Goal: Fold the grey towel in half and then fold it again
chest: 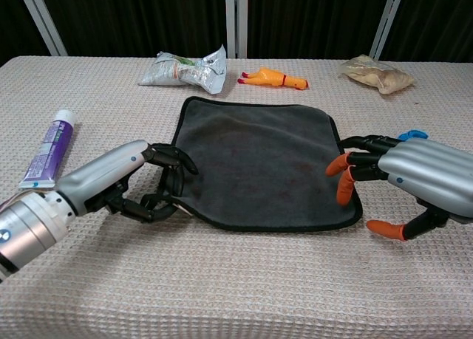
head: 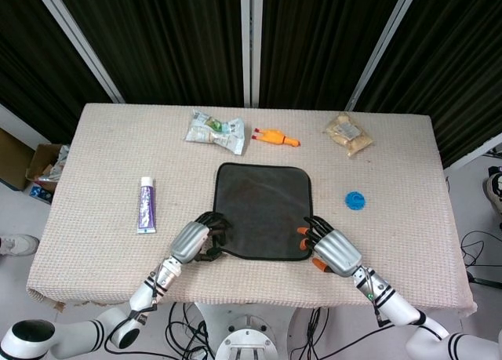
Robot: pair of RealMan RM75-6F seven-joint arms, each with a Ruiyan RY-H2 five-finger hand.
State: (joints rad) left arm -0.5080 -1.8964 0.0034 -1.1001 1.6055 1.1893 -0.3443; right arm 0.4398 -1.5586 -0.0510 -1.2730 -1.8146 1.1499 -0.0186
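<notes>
Left hand (chest: 126, 182) curled; right hand (chest: 403, 180) spread.

Legible text: none. Purple and white toothpaste tube (chest: 49, 148): printing present, too small to read. Crumpled snack wrapper (chest: 183, 67): printed graphics, lettering unreadable. Clear food bag (chest: 375, 73): no marking can be made out.
</notes>
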